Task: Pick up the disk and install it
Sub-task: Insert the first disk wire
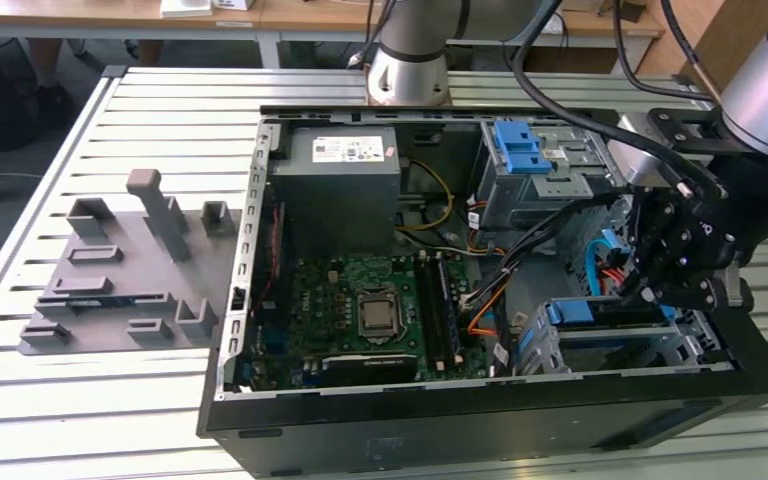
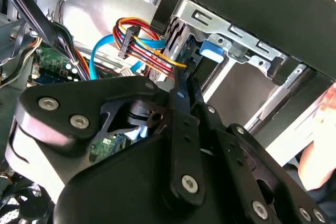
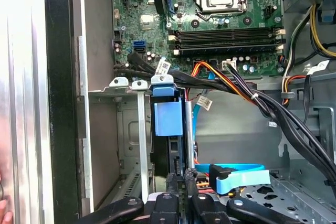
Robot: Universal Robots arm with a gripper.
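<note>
The disk (image 3: 168, 120) stands on edge in a slot of the metal drive cage (image 3: 119, 108), its blue carrier tab facing out; the tab also shows in the second wrist view (image 2: 211, 50). In the exterior view the disk (image 1: 595, 312) sits in the cage at the near corner of the open computer case, on the exterior view's right. My gripper (image 3: 184, 181) is shut, its two black fingers closed on something thin between them, tips right at the disk's rear end. It reaches down into the case (image 1: 651, 292), and its tips (image 2: 182, 77) point at the cage.
A bundle of black, orange and blue cables (image 3: 247, 95) crosses just beside the cage. The motherboard (image 1: 371, 310), grey power-supply box (image 1: 337, 165) and an upper bay with a blue latch (image 1: 524, 150) fill the case. A grey fixture (image 1: 124, 265) lies on the slatted table. A hand (image 2: 325, 145) is near the case's outer wall.
</note>
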